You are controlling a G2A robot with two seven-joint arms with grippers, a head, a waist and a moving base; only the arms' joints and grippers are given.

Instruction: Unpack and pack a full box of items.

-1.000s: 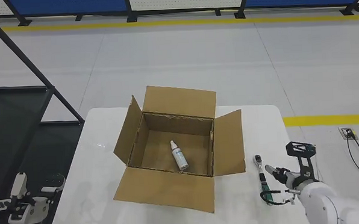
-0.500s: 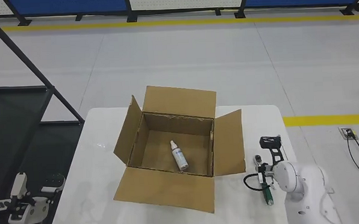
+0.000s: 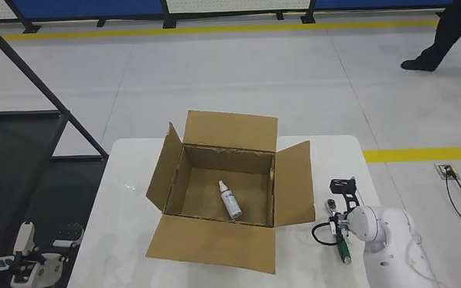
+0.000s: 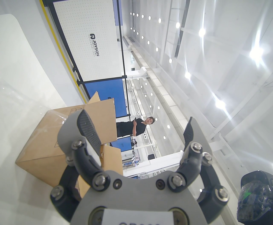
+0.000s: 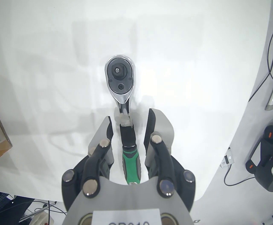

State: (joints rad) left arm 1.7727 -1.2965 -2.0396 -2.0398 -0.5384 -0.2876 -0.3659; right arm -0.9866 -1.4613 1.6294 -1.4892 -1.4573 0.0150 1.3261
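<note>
An open cardboard box [image 3: 219,245] stands in the middle of the white table [image 3: 118,219], its flaps spread. A small white bottle [image 3: 231,200] lies on the box floor. To the right of the box lies a ratchet wrench [image 3: 343,251] with a chrome head and a green and black handle [image 5: 130,162]. My right gripper [image 5: 130,125] is open and low over the wrench, one finger on each side of the handle's black neck; the top view shows this gripper [image 3: 337,221] too. My left gripper [image 4: 136,119] is open and holds nothing, off the table's front left corner [image 3: 43,244].
The box [image 4: 53,136] stands beyond my left gripper's fingers. Bare table lies to the left of the box and in front of it. The table's right edge [image 5: 253,106] runs close to the wrench, with cables on the floor beyond it. A dark frame [image 3: 29,137] stands left of the table.
The right arm swung in from the table's right edge and came down over the wrench, its fingers now on either side of the handle. Box, bottle and left arm stayed put.
</note>
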